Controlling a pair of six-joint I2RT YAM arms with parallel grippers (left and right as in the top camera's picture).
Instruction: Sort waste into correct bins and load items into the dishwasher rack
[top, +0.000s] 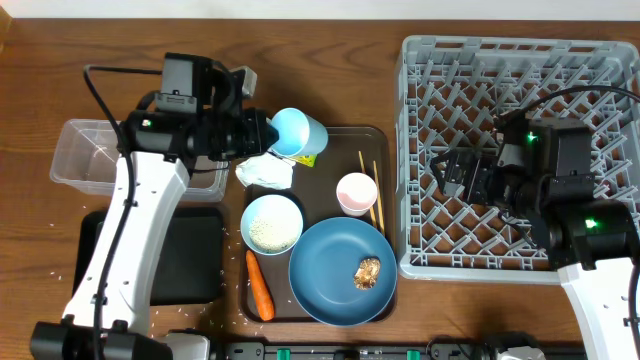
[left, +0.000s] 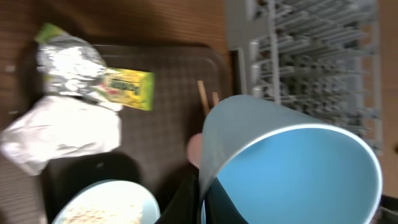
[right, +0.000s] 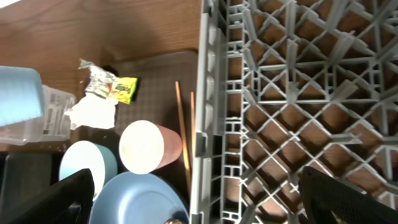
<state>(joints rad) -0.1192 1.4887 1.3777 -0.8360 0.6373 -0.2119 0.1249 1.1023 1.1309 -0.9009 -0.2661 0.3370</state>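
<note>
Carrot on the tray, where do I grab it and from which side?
Take the carrot across its middle, straight down from above. It lies flat on the brown tray, long and narrow, so close across its width, between tray rim and blue plate.

Dark brown wood-grain counter (top: 40, 60), evenly lit, faint sheen. Pale strip (top: 300, 4) along counter's edge; nature unclear.

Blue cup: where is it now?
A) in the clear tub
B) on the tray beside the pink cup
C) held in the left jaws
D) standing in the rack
C: the left jaws are shut on the blue cup, which is tipped sideways over the tray's far corner.
</note>
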